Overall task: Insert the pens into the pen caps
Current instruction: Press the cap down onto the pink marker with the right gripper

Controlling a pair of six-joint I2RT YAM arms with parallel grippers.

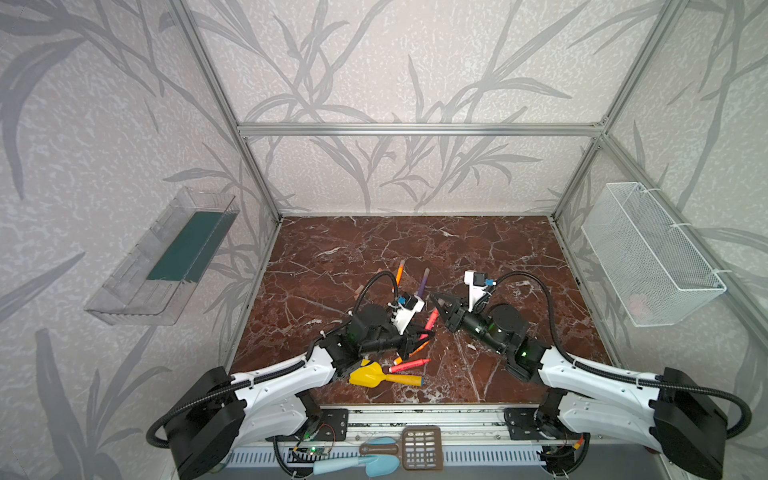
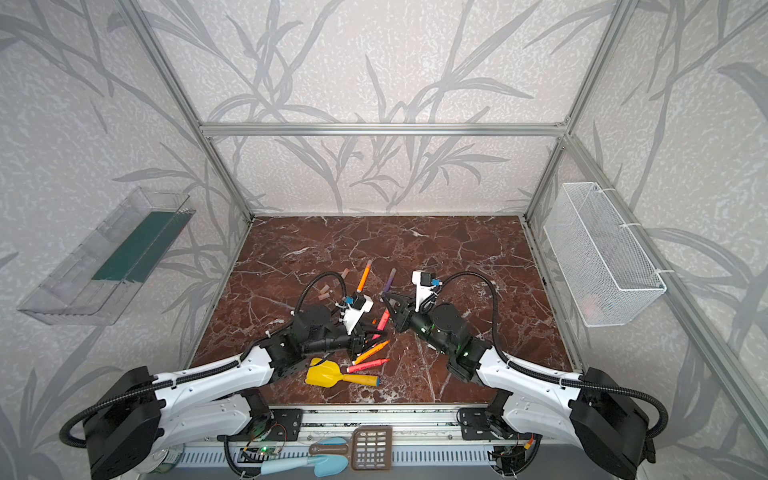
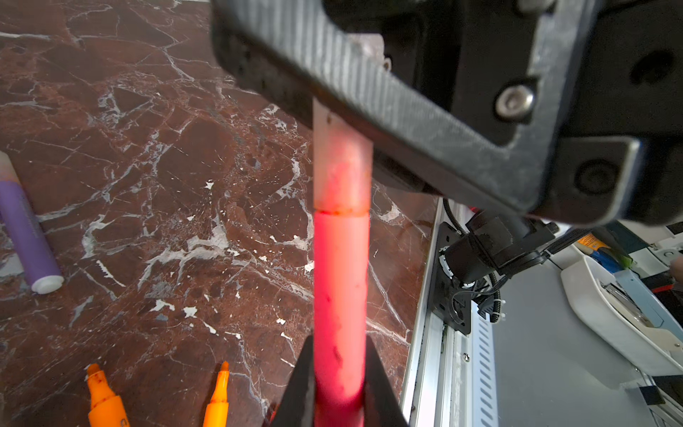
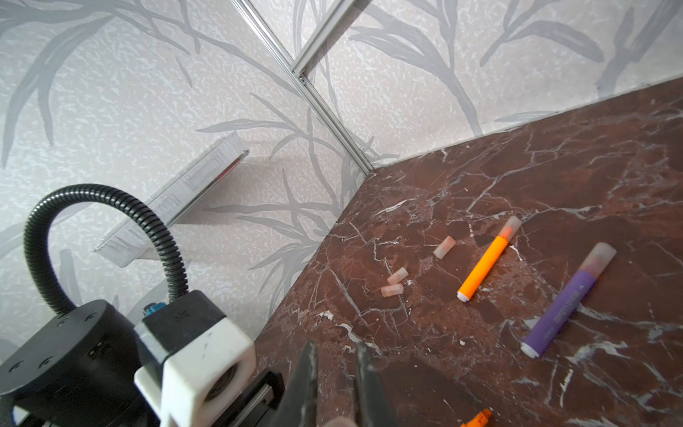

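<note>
The left fingers (image 3: 301, 384) are clamped on the pink-red pen (image 3: 340, 281), its shaft squeezed between the two (held off the table (image 3: 166, 185), just beyond the yellow toy shovel (image 1: 365, 376)). Its far end wears a pen cap (image 3: 342, 173), which the right fingers (image 4: 306, 373) pinch, nearly closed.

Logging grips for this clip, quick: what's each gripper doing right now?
Left gripper: closed on the pink-red pen.
Right gripper: closed, apparently on the pen cap fitted over that pen's tip.
</note>
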